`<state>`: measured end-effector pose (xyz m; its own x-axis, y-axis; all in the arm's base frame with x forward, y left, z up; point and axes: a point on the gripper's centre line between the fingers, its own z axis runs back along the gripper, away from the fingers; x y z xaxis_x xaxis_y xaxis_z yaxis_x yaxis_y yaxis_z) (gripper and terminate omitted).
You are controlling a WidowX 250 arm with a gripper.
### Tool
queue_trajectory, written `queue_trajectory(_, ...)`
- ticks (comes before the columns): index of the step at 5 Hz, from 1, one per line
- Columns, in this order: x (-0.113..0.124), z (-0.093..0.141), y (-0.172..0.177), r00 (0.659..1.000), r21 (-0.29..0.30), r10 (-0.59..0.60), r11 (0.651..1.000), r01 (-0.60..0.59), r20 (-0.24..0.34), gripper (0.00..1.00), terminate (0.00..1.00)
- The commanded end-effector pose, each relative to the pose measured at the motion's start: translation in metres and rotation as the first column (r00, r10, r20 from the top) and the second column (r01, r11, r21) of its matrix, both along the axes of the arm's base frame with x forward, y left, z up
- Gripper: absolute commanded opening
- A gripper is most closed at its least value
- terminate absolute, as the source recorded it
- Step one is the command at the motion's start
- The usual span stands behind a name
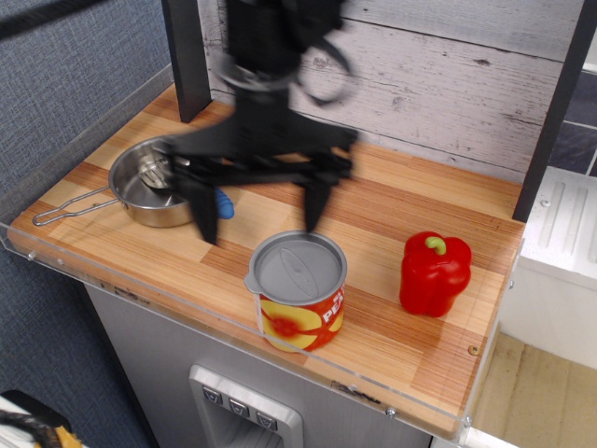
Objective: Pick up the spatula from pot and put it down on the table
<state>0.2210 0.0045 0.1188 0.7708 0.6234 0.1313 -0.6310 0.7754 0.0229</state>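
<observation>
The shiny steel pot [142,211] sits at the left of the striped wooden table [382,219], its wire handle pointing left. The spatula lies in the pot: its slotted silver head [152,172] rests inside, and a bit of the blue handle [224,203] shows over the right rim. My gripper [260,215] hangs open, fingers spread wide, just right of the pot. Its left finger [202,217] is in front of the blue handle and hides most of it. Its right finger [317,207] is above the can. It holds nothing.
A yellow-and-red can with a grey lid [297,289] stands near the front edge. A red bell pepper [434,273] stands at the right. A black post [187,56] and a white plank wall [448,84] close the back. A clear acrylic edge runs along the front.
</observation>
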Motion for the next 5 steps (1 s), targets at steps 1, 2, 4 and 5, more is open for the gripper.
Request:
queue_trajectory(1, 0.014, -0.004, 0.061, 0.945, -0.061, 0.32, 0.947, -0.316, 0.072, 1.0, 0.0)
queue_trajectory(2, 0.02, -0.005, 0.09, 0.888, -0.057, 0.457, 0.889, -0.454, 0.056, 1.0, 0.0)
queue_trajectory(4, 0.031, -0.016, 0.117, 0.837, -0.09, 0.545, 0.837, -0.54, 0.041, 1.0, 0.0)
queue_trajectory(5, 0.034, -0.028, 0.125, 0.835, -0.147, 0.547, 0.832, -0.535, 0.061, 1.0, 0.0)
